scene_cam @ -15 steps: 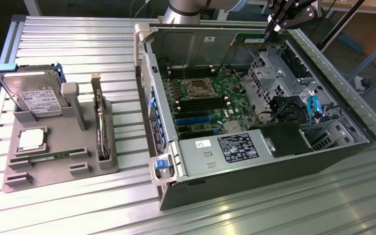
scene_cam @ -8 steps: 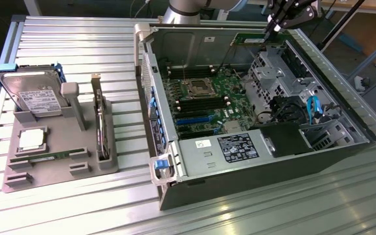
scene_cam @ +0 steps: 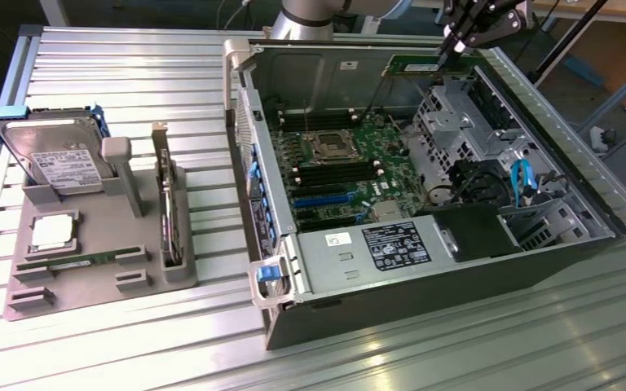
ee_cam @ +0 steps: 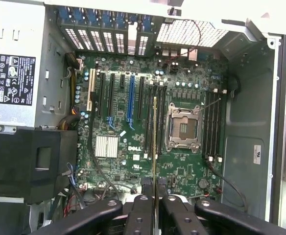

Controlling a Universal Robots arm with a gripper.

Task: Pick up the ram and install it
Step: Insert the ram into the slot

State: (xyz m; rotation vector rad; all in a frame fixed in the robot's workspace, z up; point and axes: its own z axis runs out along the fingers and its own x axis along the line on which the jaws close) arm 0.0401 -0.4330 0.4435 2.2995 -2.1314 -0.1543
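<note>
A ridged metal counter (scene_cam: 128,73) holds a grey tray (scene_cam: 95,285) at the exterior view's left. On the tray, a silver hard drive (scene_cam: 58,163) leans upright at the back. A square processor chip (scene_cam: 55,232) lies in front of it, and a spare green memory stick (scene_cam: 79,261) stands on edge near the tray's front.

In the middle stands an open computer case (scene_cam: 443,269), its side panel off. The green motherboard (scene_cam: 341,163) with its empty processor socket (scene_cam: 329,147) is exposed, and a labelled power supply (scene_cam: 390,244) sits at the near end.

At the upper right, the black pincer (scene_cam: 446,53) is closed tight on the ram (scene_cam: 416,65), holding it in the air over the case, clear of the board.

In the wrist view the pincer (ee_cam: 155,191) grips the ram (ee_cam: 154,137) edge-on. The stick shows as a thin line over the dark memory slots (ee_cam: 150,117) just beside the socket.
</note>
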